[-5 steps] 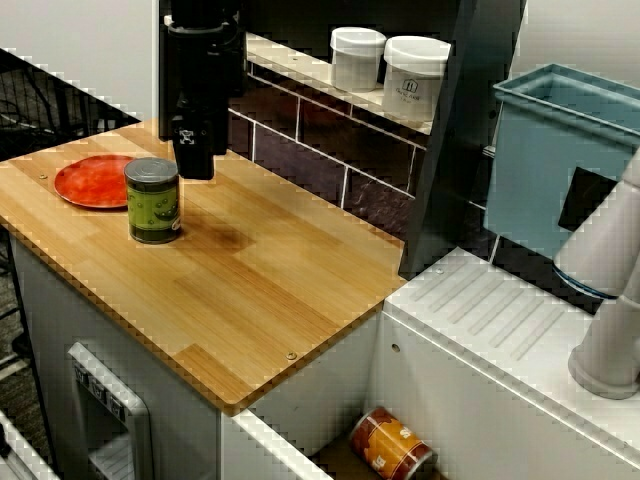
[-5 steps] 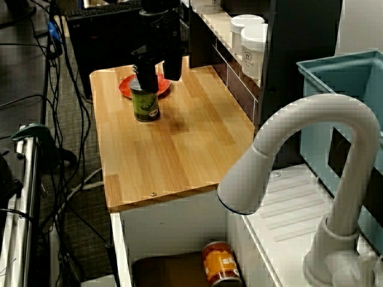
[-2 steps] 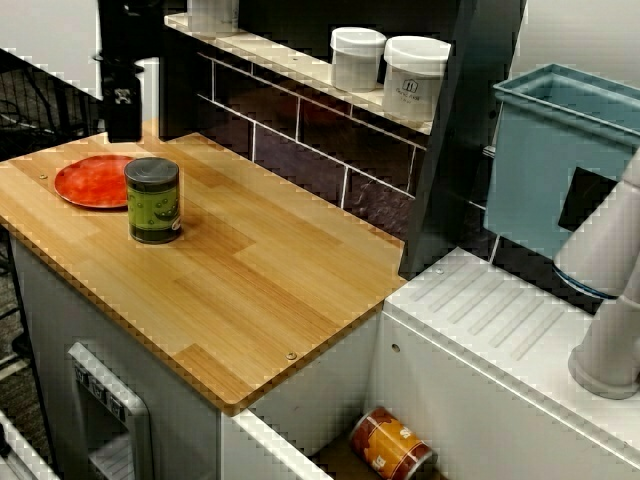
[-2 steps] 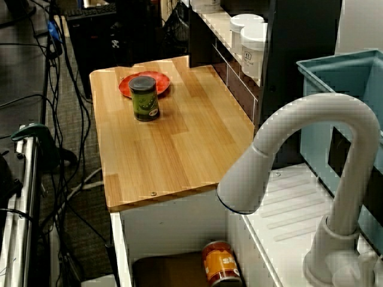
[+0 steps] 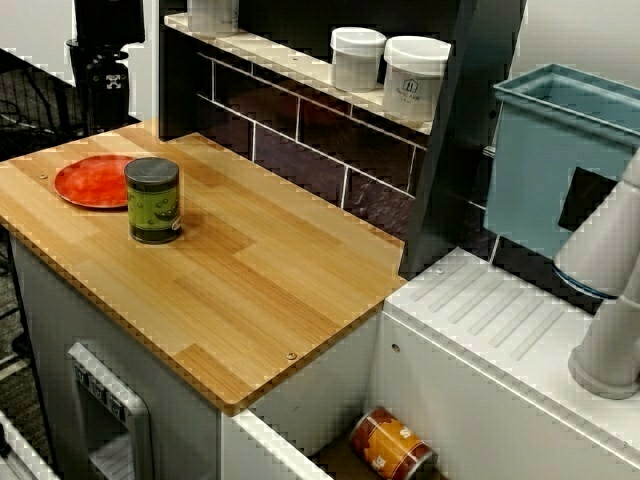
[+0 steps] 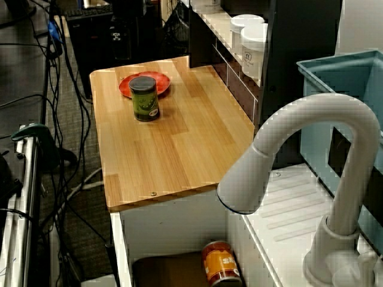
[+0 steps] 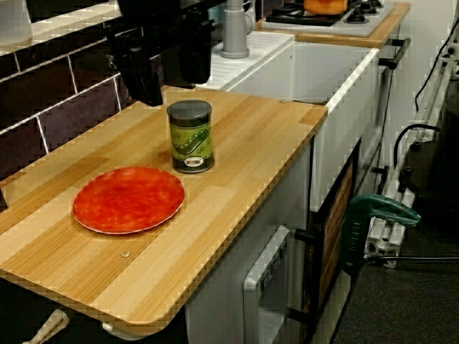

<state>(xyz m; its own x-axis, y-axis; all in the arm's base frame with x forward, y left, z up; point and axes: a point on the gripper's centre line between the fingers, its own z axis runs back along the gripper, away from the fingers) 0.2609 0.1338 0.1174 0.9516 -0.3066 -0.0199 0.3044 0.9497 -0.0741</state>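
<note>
view across the counter
- gripper [image 5: 105, 88]: raised past the far left corner of the wooden counter [image 5: 270, 285]; jaw gap unreadable from this angle
- green can [image 5: 153, 200]: upright on the counter, well apart from the gripper, nothing touching it
- red plate [image 5: 88, 181]: flat on the wood, just beside the can on its left, rim partly hidden by it
- shelf: two white jars [image 5: 385, 68] side by side above the tiled wall
- below: orange can [image 5: 392, 446] lying on its side in the recess under the counter edge

view from behind the faucet
- gripper [image 6: 119, 39]: dark against dark clutter beyond the counter's far end; can't tell jaw state
- green can [image 6: 144, 98]: upright near the far end, red plate [image 6: 163, 80] right behind it
- faucet [image 6: 299, 140]: white, fills the foreground

view from the plate end
- gripper [image 7: 174, 92]: fingers [image 7: 147, 72] spread apart, nothing between them, up behind the can on the wall side
- green can [image 7: 191, 136]: upright, clear of both fingers
- red plate [image 7: 129, 199]: nearer the camera, close to the can, contact unclear
- floor side: green clamp [image 7: 376, 215]
</note>
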